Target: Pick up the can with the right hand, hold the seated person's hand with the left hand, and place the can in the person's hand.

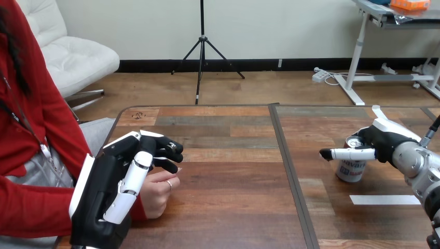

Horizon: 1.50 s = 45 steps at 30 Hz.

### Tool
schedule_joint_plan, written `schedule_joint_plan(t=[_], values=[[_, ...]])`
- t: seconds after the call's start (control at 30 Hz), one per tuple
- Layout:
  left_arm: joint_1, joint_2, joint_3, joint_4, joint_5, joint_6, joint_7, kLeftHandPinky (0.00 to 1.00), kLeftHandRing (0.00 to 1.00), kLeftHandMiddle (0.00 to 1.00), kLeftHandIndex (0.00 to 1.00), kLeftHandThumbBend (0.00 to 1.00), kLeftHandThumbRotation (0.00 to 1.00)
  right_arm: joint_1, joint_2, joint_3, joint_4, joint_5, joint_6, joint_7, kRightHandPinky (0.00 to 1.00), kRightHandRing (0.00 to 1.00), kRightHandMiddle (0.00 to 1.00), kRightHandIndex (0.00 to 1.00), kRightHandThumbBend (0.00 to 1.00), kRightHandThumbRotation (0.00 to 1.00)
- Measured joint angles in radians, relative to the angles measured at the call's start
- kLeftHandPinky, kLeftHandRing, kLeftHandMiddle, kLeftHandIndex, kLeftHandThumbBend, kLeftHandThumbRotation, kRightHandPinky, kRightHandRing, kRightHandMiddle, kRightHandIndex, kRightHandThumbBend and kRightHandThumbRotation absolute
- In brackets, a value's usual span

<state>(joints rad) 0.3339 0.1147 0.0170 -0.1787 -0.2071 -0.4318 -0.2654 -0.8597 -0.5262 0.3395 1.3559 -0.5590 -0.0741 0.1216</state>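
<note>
Wooden table [233,207], can [351,174] upright, long axis vertical, by right hand [386,141]

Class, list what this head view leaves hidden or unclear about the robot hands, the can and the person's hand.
All in the head view:
1. Person's hand: partly covered by the black-and-white left robot hand; whether it is held cannot be told.
2. Small white printed metal can: partly covered by the right robot hand; grasp unclear.
3. Silver right forearm: cut by the view's right edge.

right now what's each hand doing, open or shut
left hand: over the person's hand, grip cannot be told
right hand: open, straight finger across the can
</note>
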Motion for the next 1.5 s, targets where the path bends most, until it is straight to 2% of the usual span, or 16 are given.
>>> schedule_joint_plan(t=[0.33, 0.77, 1.03, 1.5], values=[[0.000, 0.000, 0.001, 0.000, -0.001, 0.000, -0.001, 0.47, 0.55, 0.57, 0.49, 0.26, 0.67, 0.000, 0.000, 0.000, 0.000, 0.002, 0.002, 0.001, 0.80, 0.90, 0.90, 0.85, 0.98, 0.66], [0.000, 0.000, 0.001, 0.000, -0.018, 0.000, -0.006, 0.47, 0.54, 0.56, 0.49, 0.26, 0.66, 0.000, -0.002, -0.001, 0.000, 0.005, 0.004, 0.001, 0.77, 0.85, 0.86, 0.83, 0.78, 0.69], [0.000, 0.001, 0.002, 0.000, -0.021, 0.000, -0.009, 0.47, 0.54, 0.56, 0.49, 0.26, 0.65, 0.000, -0.004, -0.002, 0.000, 0.007, 0.003, 0.001, 0.74, 0.82, 0.84, 0.82, 0.71, 0.67], [0.000, 0.001, 0.002, 0.000, -0.022, 0.000, -0.013, 0.47, 0.54, 0.56, 0.49, 0.25, 0.65, 0.000, -0.009, -0.003, 0.000, 0.015, 0.000, 0.003, 0.66, 0.74, 0.78, 0.77, 0.62, 0.49]])
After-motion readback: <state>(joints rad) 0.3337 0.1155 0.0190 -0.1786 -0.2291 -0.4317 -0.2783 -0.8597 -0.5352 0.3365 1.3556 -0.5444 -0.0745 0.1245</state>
